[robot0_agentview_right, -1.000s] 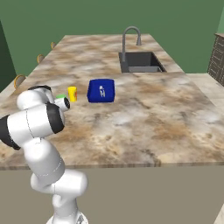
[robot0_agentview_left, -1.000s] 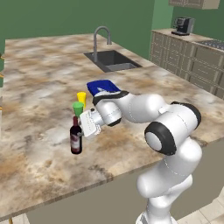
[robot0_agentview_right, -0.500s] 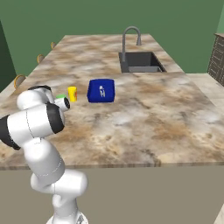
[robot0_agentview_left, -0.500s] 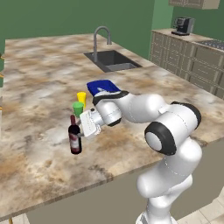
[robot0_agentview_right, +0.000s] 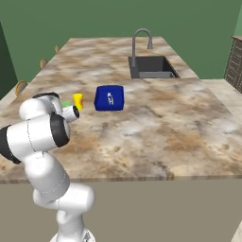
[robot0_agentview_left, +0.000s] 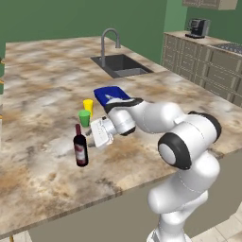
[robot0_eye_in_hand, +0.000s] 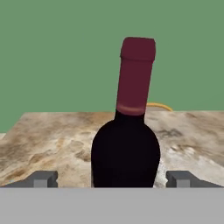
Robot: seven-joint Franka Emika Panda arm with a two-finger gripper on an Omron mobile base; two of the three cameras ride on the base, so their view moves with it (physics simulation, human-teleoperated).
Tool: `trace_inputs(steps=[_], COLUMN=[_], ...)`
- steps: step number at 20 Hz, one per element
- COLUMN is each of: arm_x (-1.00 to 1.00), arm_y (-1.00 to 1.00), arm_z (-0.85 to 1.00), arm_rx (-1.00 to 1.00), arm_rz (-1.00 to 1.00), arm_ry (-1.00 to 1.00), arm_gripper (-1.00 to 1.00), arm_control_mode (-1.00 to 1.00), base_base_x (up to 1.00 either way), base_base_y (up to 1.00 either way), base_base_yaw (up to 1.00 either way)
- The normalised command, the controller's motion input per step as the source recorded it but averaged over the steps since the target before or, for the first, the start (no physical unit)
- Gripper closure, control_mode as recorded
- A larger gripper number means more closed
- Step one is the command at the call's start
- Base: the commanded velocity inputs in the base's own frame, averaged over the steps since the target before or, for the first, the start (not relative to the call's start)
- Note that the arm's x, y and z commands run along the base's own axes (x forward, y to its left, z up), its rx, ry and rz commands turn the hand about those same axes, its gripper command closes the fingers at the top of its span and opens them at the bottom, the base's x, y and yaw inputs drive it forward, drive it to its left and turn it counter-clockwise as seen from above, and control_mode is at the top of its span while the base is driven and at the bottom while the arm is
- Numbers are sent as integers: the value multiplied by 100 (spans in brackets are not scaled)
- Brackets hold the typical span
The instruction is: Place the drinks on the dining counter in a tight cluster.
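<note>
The dark wine bottle point(robot0_agentview_left: 81, 149) with a red cap and label stands upright on the marbled dining counter point(robot0_agentview_left: 47, 94), near its front left. My gripper point(robot0_agentview_left: 90, 141) reaches toward it from the right, level with its body. In the hand view the wine bottle point(robot0_eye_in_hand: 126, 148) fills the middle, and the gripper point(robot0_eye_in_hand: 113, 179) is open, with a gap between the glass and each fingertip point(robot0_eye_in_hand: 43, 178). Nothing is held.
A small green cup point(robot0_agentview_left: 84, 117) and a yellow cup point(robot0_agentview_left: 88, 106) stand just behind the bottle, beside a blue box point(robot0_agentview_left: 112, 96). The sink point(robot0_agentview_left: 121, 65) and curved faucet point(robot0_agentview_left: 109, 39) lie further back. The counter's front edge point(robot0_agentview_left: 94, 201) runs close below the bottle.
The jaws have spread apart and let go of the wine bottle. The arm has drawn back a little, and the bottle stays where it was.
</note>
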Motion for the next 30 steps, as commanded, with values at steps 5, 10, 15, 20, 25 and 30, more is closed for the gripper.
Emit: trace_inputs(steps=[5,10,15,20,25,30], arm_x=[0,0,26,15,48,45], arm_y=[-55,-72,-25,-38,-46,-52], arm_z=[14,32,44,28,0,6], arm_rx=[2,1,-11,-21,-35,-34], arm_rz=[-2,-12,-27,-41,-49,-54], arm_ry=[0,4,26,33,24,17], arm_gripper=[-100,-100,-100,-100,-100,-100], arm_control_mode=[-100,-100,-100,-100,-100,-100], base_base_x=[0,0,0,0,0,0], base_base_y=[0,0,0,0,0,0], base_base_yaw=[0,0,0,0,0,0])
